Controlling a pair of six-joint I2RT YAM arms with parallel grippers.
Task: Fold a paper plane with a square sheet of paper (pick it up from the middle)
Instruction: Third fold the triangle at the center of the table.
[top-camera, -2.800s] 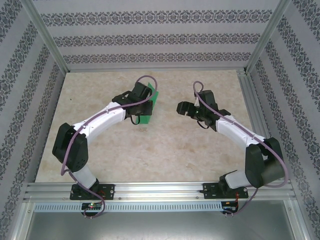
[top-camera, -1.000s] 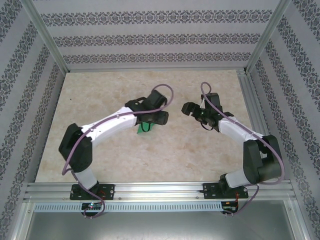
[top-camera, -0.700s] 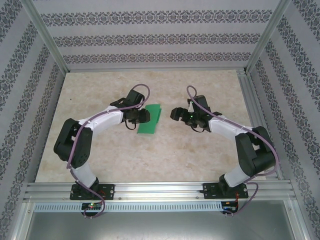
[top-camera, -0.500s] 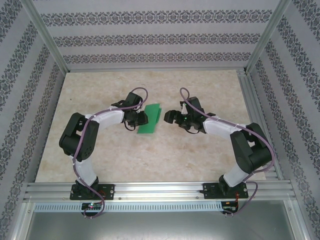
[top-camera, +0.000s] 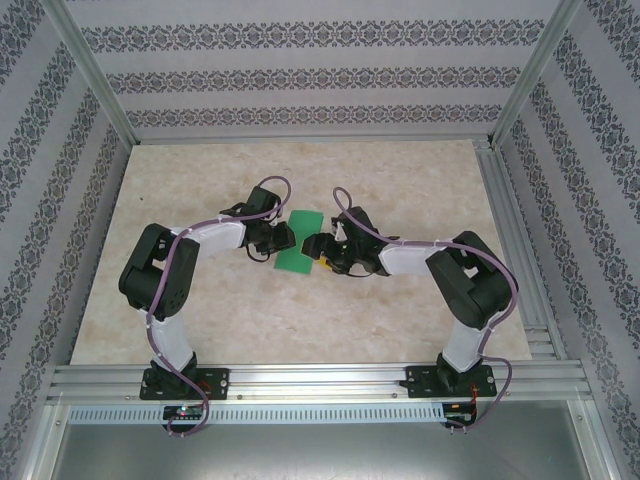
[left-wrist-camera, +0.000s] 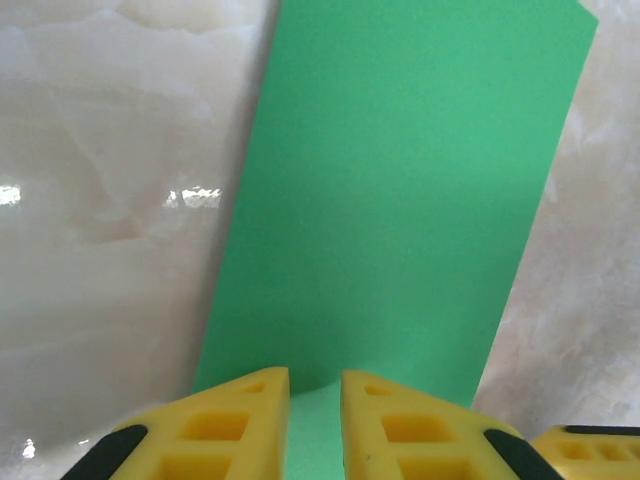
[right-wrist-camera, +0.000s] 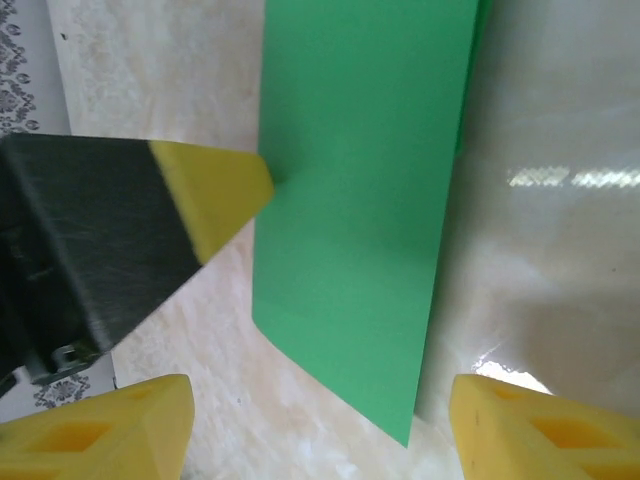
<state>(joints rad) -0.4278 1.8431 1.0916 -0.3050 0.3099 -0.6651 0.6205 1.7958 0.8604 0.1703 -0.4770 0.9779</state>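
- Closest to the viewer, the two arm bases sit on the near rail (top-camera: 320, 378). Both arms bend inward and meet around mid-table.
- The right gripper (top-camera: 322, 247) has just swung in from the right. Half a second ago it stood apart from the green sheet of paper (top-camera: 301, 238); now it is at the sheet's right edge. Its jaws are spread wide and straddle one corner.
- The left gripper (left-wrist-camera: 315, 400) sits at the sheet's opposite edge. Its jaws have drawn nearly together, with a sliver of green showing in the gap. Whether they actually pinch the paper cannot be told.
- The sheet, partly hidden under the left arm a second ago, now lies flat on the marbled table (top-camera: 200, 310). It forms a narrow strip, apparently folded in half.
- No nose or wings yet, so the folding looks early. Both tools seem placed for the next crease.
- Bare table surrounds the strip on all sides. The only tight spot is between the two grippers.
- Farthest away, the patterned walls (top-camera: 320, 80) stand well apart from the work.
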